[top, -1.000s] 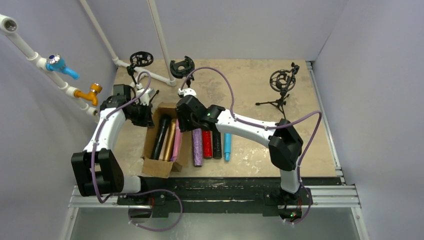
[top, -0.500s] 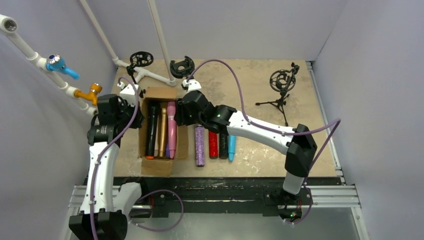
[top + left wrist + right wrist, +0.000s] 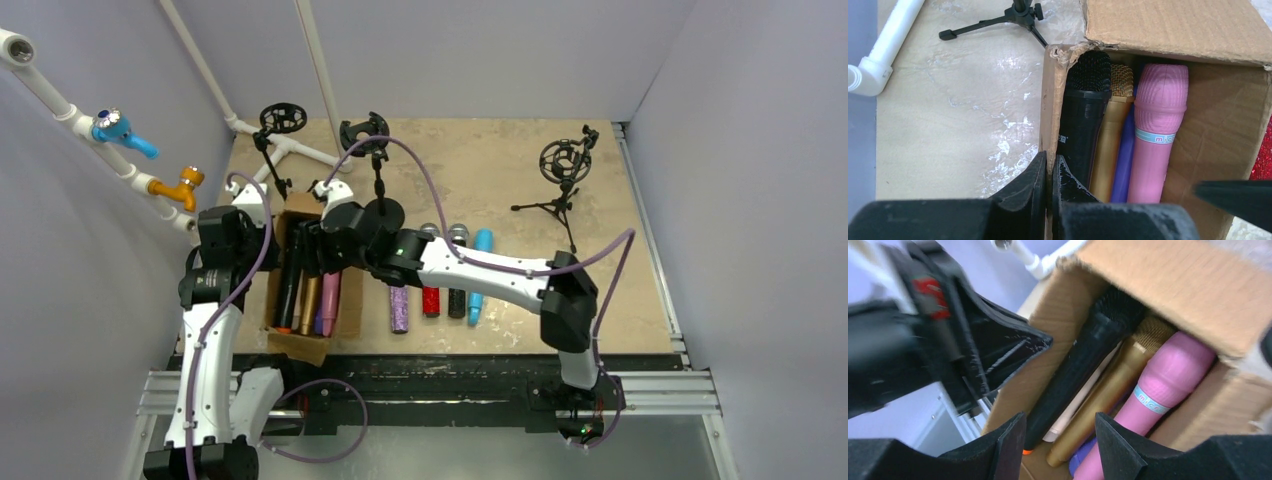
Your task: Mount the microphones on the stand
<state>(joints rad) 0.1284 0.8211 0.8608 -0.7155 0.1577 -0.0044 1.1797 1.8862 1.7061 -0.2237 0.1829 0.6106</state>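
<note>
A cardboard box holds several microphones: black, gold, plain purple, pink and peach. My left gripper is shut on the box's left wall. Above the box's open top hangs my right gripper, open and holding nothing, over the black and gold microphones. Beside the box on the table lie glittery purple, glittery red, black and blue microphones. The stand with a round base rises behind the box.
A second stand is at the back left by white pipes, and a tripod stand at the back right. In the right wrist view my left gripper sits close to the box's wall. Purple cables arch over the arms.
My right gripper has swung left over the box and its jaws have widened. The box has shifted left and turned a little, with the left gripper still on its wall.
</note>
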